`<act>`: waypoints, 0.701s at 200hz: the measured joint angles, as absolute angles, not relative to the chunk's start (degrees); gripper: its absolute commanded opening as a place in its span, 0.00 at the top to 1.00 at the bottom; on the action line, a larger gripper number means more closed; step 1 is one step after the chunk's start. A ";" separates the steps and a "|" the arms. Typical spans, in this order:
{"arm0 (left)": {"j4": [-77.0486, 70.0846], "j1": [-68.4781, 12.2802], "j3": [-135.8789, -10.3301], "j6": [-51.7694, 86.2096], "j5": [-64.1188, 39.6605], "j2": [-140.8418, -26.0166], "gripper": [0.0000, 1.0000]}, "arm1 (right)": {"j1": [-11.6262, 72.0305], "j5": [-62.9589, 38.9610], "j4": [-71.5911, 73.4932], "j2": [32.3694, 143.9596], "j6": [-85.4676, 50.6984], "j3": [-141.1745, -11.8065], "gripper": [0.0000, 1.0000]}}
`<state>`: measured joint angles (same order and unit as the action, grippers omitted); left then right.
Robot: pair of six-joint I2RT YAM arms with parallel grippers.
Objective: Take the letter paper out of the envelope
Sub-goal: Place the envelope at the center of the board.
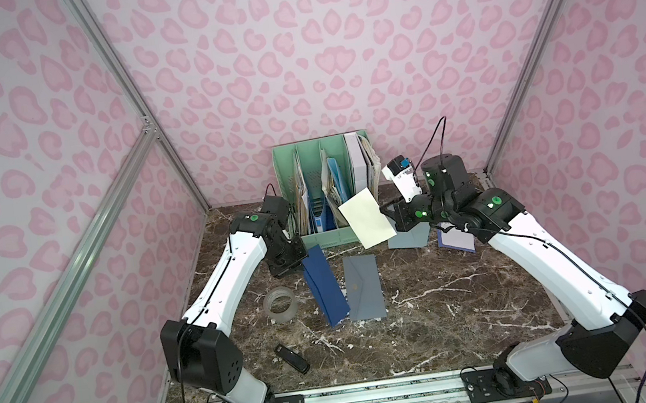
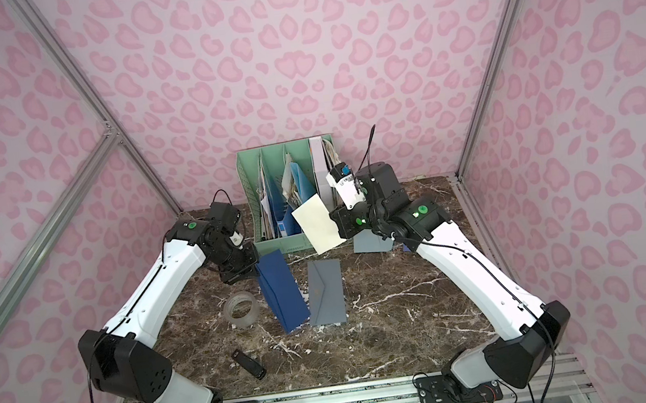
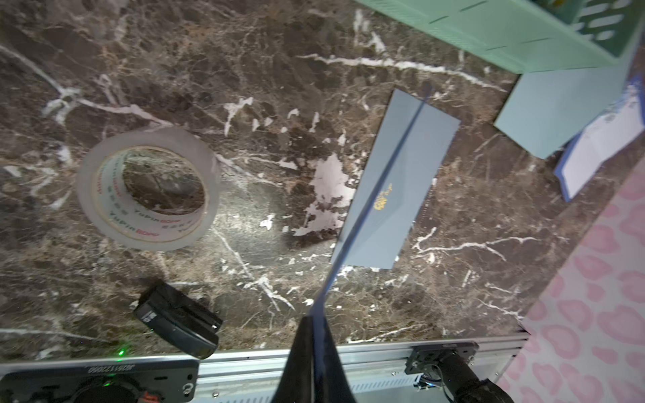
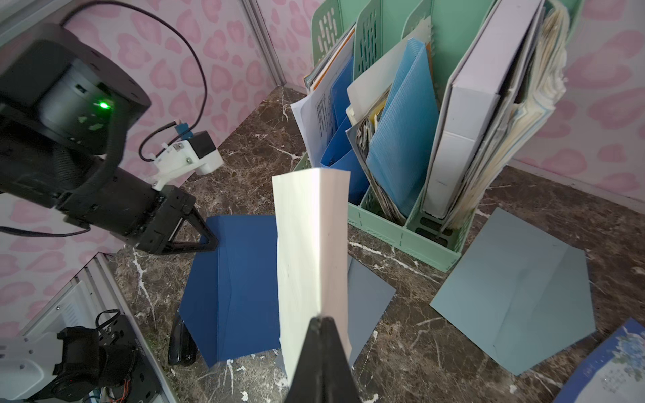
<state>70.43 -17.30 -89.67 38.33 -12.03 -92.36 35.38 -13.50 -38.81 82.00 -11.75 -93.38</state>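
While pinching blue envelope [image 1: 324, 290] tight in left gripper [image 3: 316, 313], holding cream letter paper [image 1: 366, 218] up in right gripper [image 4: 319, 319], squeezed shut, apart from envelope.

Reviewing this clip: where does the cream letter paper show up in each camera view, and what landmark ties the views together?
In a top view: letter paper just right of centre, held up, overlapping the mint green file rack.
In a top view: the paper at about centre, same pose.
Left wrist: not in it.
Right wrist: centre, rising from the right pincer.
Shared landmark: the file rack, visible in all four.
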 measured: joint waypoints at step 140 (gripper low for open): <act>68.20 -16.21 -92.75 24.88 0.95 -108.53 0.82 | 34.26 -15.20 -37.08 81.08 -11.92 -89.43 1.00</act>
<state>68.20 -16.21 -92.75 24.88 0.95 -108.53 34.26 -15.20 -37.08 81.08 -11.92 -89.43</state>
